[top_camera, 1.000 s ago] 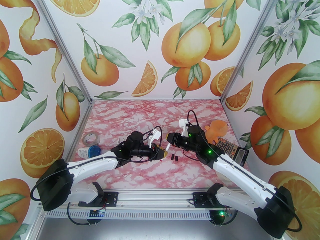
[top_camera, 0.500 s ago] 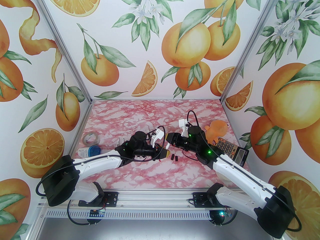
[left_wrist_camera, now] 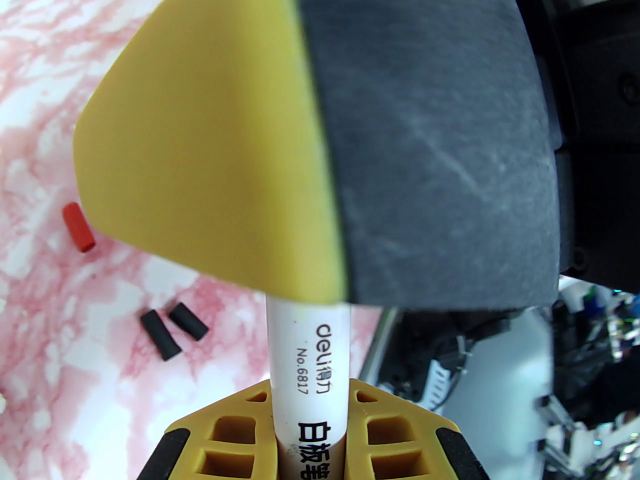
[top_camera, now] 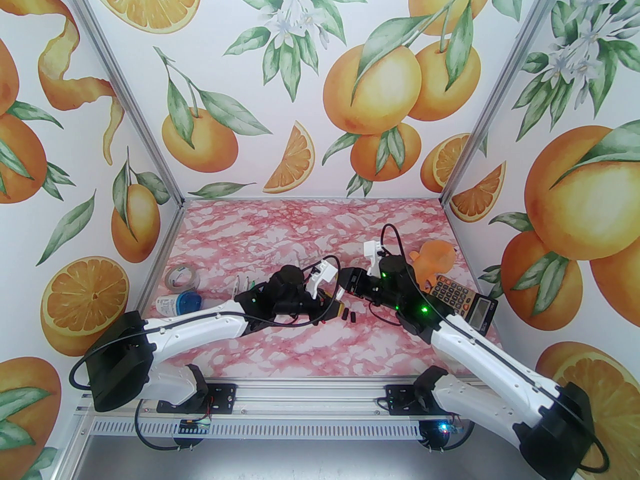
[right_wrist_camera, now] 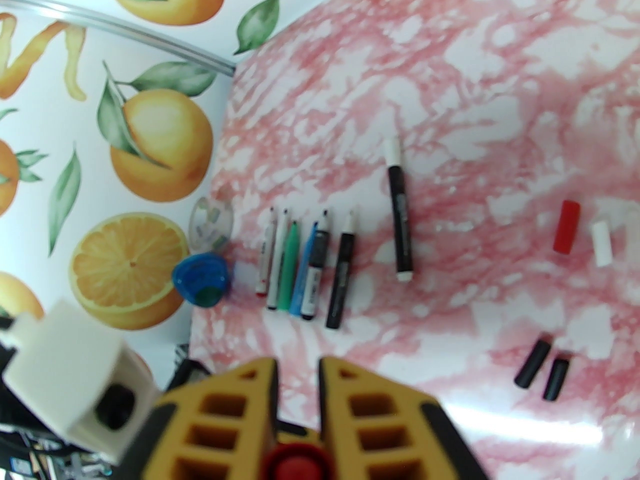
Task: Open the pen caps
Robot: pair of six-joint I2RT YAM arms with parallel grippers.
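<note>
Pink marble tabletop (top_camera: pixel 300 348): left gripper (left_wrist_camera: pixel 309 388) clamps a white whiteboard pen (left_wrist_camera: pixel 306 338), right gripper (right_wrist_camera: pixel 298 368) pinches its red cap (right_wrist_camera: pixel 297 463); loose black caps (right_wrist_camera: pixel 532 363) lie beneath, other pens (right_wrist_camera: pixel 300 268) rowed near the tape roll (right_wrist_camera: pixel 212 223).

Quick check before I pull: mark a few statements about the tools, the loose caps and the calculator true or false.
1. The left tool and right tool both grip one white pen. True.
2. Two black caps lie loose on the table. True.
3. The calculator is at the table's left edge. False: the calculator sits at the right edge.
4. No red cap is off. False: a red cap lies loose on the table.
</note>
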